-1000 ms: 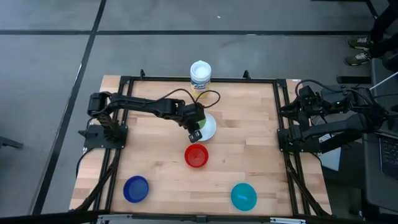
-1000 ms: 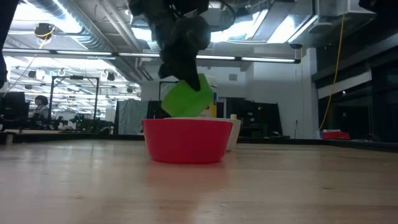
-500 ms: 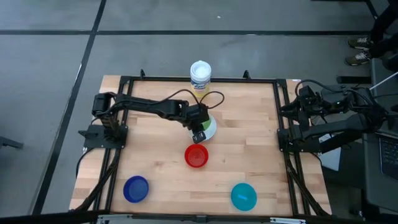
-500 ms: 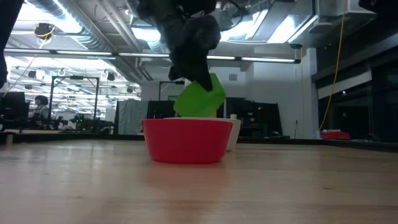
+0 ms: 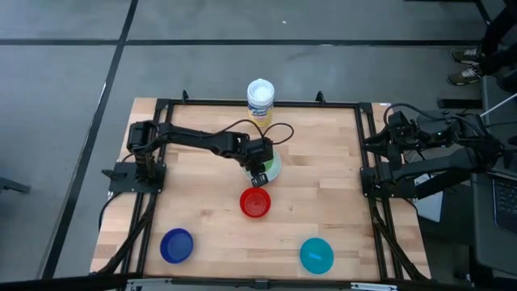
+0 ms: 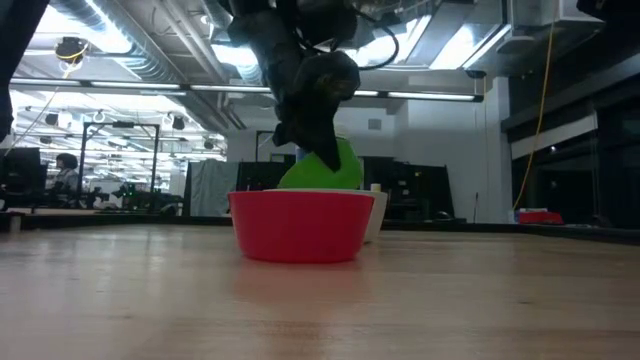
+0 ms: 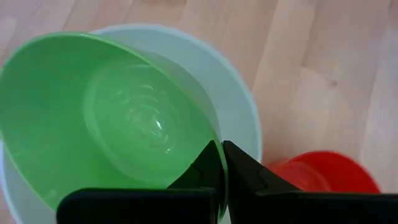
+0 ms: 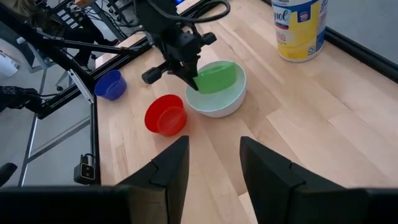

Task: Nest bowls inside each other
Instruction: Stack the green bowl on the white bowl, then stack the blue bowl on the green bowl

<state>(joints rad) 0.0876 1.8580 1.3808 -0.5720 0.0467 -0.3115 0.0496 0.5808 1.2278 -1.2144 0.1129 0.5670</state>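
Note:
The green bowl (image 7: 118, 118) hangs tilted over the white bowl (image 7: 239, 106) at mid-table, with my left gripper (image 7: 222, 167) shut on it. In the right wrist view the green bowl (image 8: 216, 77) dips inside the rim of the white bowl (image 8: 217, 102). A red bowl (image 5: 255, 203) stands upright just nearer, a dark blue bowl (image 5: 177, 246) at the near left and a teal bowl (image 5: 317, 254) at the near right. My right gripper (image 8: 214, 174) waits open, raised at the table's right side. My left gripper holds the green bowl by its rim (image 7: 216, 155) on the side toward the red bowl, one finger inside the bowl and one outside. The fingers slant down from above. The bowl hangs tilted, its lower part within the white bowl; whether the two touch I cannot tell.
A white canister with a yellow label (image 5: 260, 99) stands at the far edge behind the white bowl. A black frame (image 5: 362, 145) rims the table. Bare wood lies between the white bowl and the table's right side.
My left gripper has sunk and shifted a little toward the table's right with the green bowl. The bowl stays tilted and now hangs lower, over and partly inside the white bowl.

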